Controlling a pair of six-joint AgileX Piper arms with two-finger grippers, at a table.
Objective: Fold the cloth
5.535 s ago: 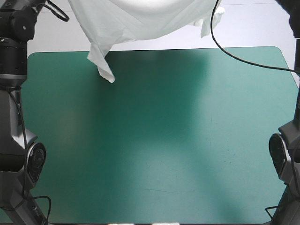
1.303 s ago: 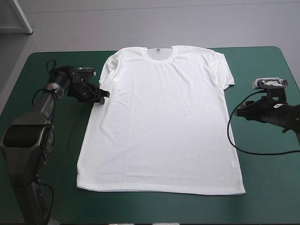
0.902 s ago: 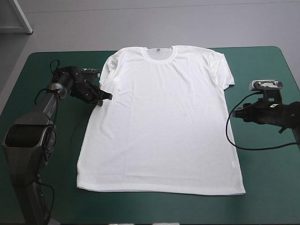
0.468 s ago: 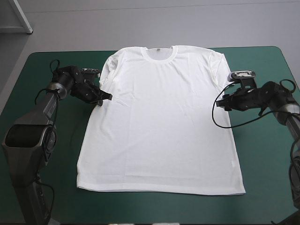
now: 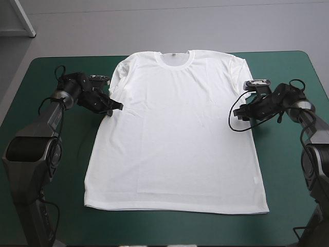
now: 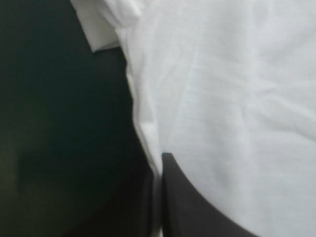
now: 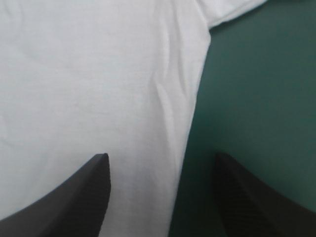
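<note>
The white T-shirt [image 5: 175,128] lies spread flat on the teal-green cover, its neckline toward the far edge and its hem near the front. My left gripper [image 5: 112,107] is at the shirt's left side edge, just below the sleeve. In the left wrist view that gripper [image 6: 159,163] is shut on the T-shirt [image 6: 222,98], with a thin strip of cloth between the fingers. My right gripper [image 5: 239,110] is at the right side edge, below the other sleeve. It stands open [image 7: 160,160], and the shirt's edge [image 7: 89,74] runs between its fingers.
The teal-green cover [image 5: 51,180] shows on both sides of the shirt and in a narrow strip along the near edge. The shirt's hem corners lie close to the table's front. Beyond the far edge is grey floor.
The right arm has swung in from the table's right side to the shirt's right edge, and its fingers stand wider apart. The left gripper has come down to the left edge.
</note>
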